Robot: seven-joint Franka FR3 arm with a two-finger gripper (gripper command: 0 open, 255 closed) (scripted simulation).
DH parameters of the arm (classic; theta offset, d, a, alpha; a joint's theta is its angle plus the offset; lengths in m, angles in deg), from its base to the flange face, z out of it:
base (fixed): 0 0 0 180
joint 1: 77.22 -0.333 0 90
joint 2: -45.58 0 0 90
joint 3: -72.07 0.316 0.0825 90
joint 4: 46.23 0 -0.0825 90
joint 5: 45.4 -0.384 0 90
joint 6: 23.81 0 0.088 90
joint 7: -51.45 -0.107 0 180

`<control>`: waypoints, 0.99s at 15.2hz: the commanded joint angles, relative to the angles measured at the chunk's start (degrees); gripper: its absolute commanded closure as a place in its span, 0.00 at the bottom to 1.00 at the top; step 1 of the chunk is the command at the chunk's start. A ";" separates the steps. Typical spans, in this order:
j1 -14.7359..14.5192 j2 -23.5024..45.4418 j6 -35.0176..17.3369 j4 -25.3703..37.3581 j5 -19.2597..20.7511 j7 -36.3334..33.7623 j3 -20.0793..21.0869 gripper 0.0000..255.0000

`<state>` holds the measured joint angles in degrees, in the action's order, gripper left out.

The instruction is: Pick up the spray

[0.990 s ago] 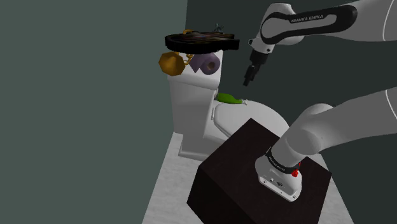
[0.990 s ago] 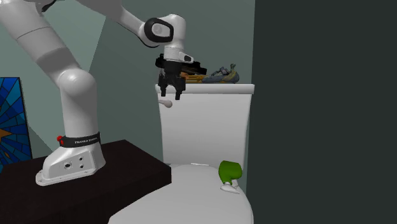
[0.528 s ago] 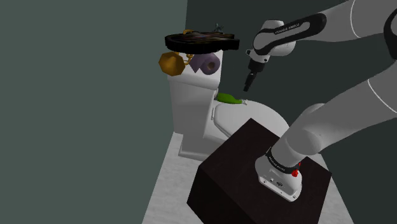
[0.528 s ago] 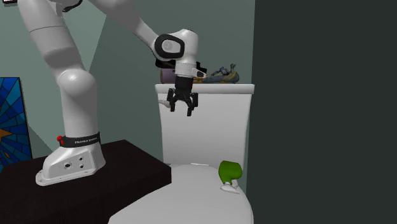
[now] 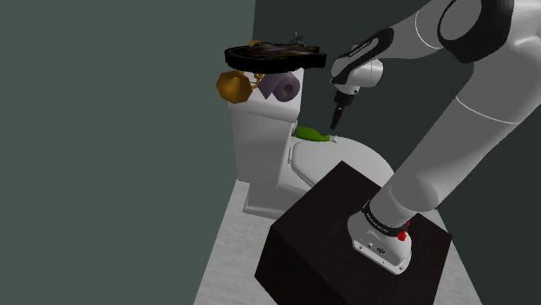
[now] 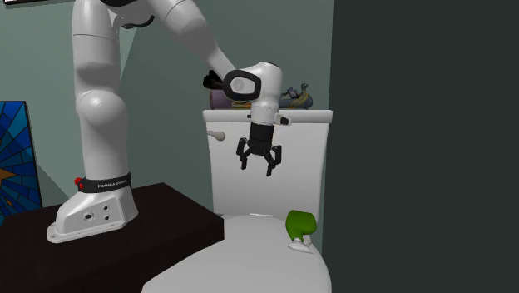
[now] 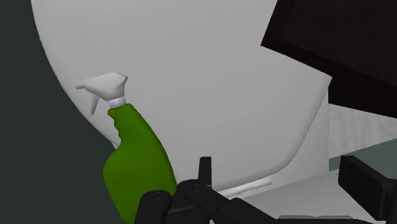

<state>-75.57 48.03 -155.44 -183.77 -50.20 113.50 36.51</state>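
Green spray bottle (image 6: 301, 225) w/ white trigger lies on its side on the closed toilet lid (image 6: 241, 260), hard by the dark wall. Gripper (image 6: 259, 163) hangs above the lid, apart from the bottle, fingers spread and pointing down, prob. to straddle the bottle's body. Nothing held.

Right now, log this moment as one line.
phase: pre-grasp | gripper: open, empty, above toilet lid | green spray bottle: lying on lid, not held
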 commanded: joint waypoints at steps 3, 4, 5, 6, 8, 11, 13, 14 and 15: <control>2.73 11.25 -2.75 5.67 -8.46 11.22 1.09 0.00; 3.85 13.92 -3.09 7.38 -10.27 13.61 1.85 0.00; 5.04 16.51 -3.35 9.17 -11.91 15.82 2.68 0.00; 6.33 19.02 -3.56 11.03 -13.33 17.82 3.62 0.00; 8.90 23.88 -3.80 14.96 -15.68 21.35 5.49 0.00; 12.61 30.86 -3.78 21.37 -18.08 25.54 8.15 0.00; 14.95 35.39 -3.53 26.02 -19.03 27.71 9.78 0.00; 15.99 37.54 -3.34 28.34 -19.36 28.60 10.47 0.00; 16.22 38.17 -3.77 28.53 -19.64 28.76 10.78 0.00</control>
<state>-59.82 84.87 -159.05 -156.41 -69.49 141.80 46.72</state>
